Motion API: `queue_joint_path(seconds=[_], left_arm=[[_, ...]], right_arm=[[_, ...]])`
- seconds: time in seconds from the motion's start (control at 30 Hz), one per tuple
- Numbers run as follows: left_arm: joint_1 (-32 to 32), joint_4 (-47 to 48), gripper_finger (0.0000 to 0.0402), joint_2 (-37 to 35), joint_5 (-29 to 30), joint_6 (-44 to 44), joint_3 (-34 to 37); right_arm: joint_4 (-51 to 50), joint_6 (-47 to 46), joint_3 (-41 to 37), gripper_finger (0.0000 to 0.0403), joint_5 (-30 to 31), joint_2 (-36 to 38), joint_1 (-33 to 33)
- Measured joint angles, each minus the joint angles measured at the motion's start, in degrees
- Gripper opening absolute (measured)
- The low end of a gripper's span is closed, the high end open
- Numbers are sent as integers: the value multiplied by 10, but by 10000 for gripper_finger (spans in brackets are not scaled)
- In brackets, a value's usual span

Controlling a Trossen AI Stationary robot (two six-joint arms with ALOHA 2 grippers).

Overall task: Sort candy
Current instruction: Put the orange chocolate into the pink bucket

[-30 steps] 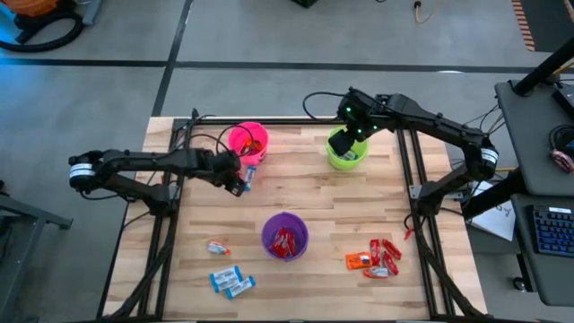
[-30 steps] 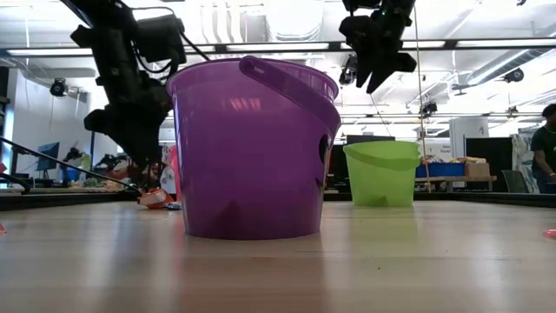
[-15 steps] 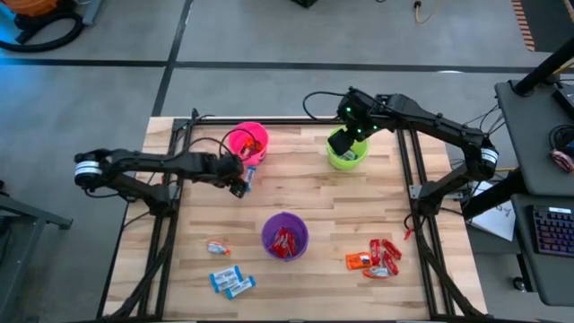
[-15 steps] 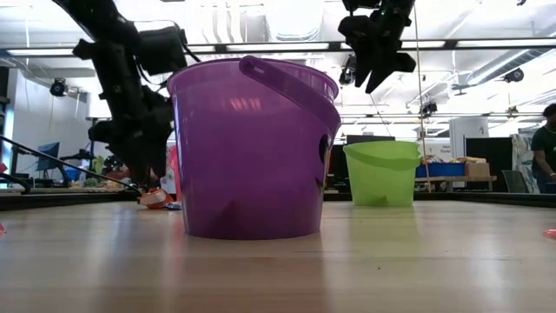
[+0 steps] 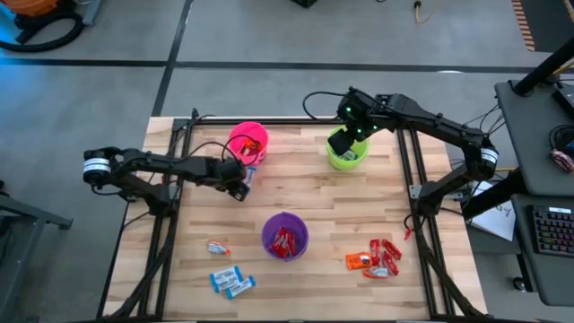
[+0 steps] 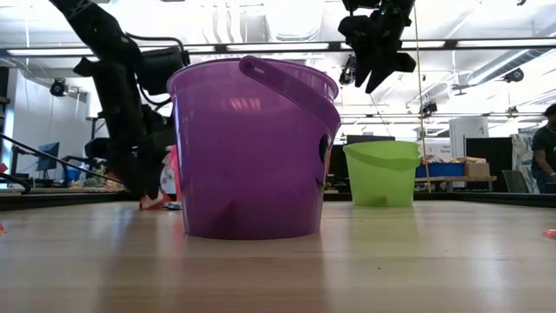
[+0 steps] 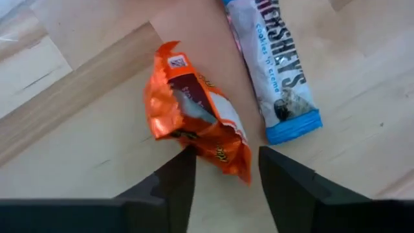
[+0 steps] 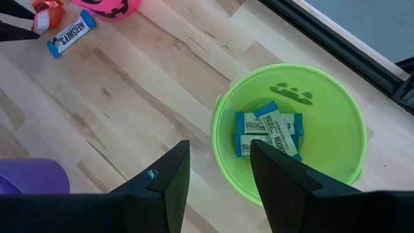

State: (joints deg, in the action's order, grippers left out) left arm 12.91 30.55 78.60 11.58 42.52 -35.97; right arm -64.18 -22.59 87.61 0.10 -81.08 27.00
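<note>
An orange candy [image 7: 194, 116] lies flat on the wooden table beside a blue-and-white candy [image 7: 275, 71], near the pink cup [image 5: 248, 142]. My left gripper [image 7: 224, 154] points down over them, open, with a finger on either side of the orange candy's near end. Whether a finger touches the wrapper, I cannot tell. My right gripper [image 8: 220, 168] hangs open and holds nothing above the green cup [image 8: 291, 129], which holds blue-and-white candies [image 8: 268, 133]. In the high view the left gripper [image 5: 240, 184] is just in front of the pink cup.
The purple cup [image 5: 285, 236] with red candies stands mid-table toward the near edge. Blue-and-white candies [image 5: 231, 281] and one orange candy [image 5: 218, 248] lie near left. A pile of red and orange candies [image 5: 377, 257] lies near right. Black frame rails [image 5: 170, 179] run along both sides.
My left gripper has sunk toward the table, down onto the orange candy by the pink cup. The candies have not moved.
</note>
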Motion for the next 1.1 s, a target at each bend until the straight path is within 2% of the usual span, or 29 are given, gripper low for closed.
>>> queue_joint_path(seconds=[0.4,0.5,0.8,0.93,1.1], left_arm=[[-5,4,7,2,-5,-8,1],[-10,29,7,-3,-25,-14,-10],[-38,217,0,-54,-46,-64,-108],[-38,235,0,-92,-51,-98,-158],[-19,206,0,-134,-51,-164,-226]], right_arm=[[0,1,0,155,0,0,0],[1,1,0,155,0,0,0],[3,6,0,155,0,0,0],[7,7,0,155,0,0,0],[26,7,0,155,0,0,0]])
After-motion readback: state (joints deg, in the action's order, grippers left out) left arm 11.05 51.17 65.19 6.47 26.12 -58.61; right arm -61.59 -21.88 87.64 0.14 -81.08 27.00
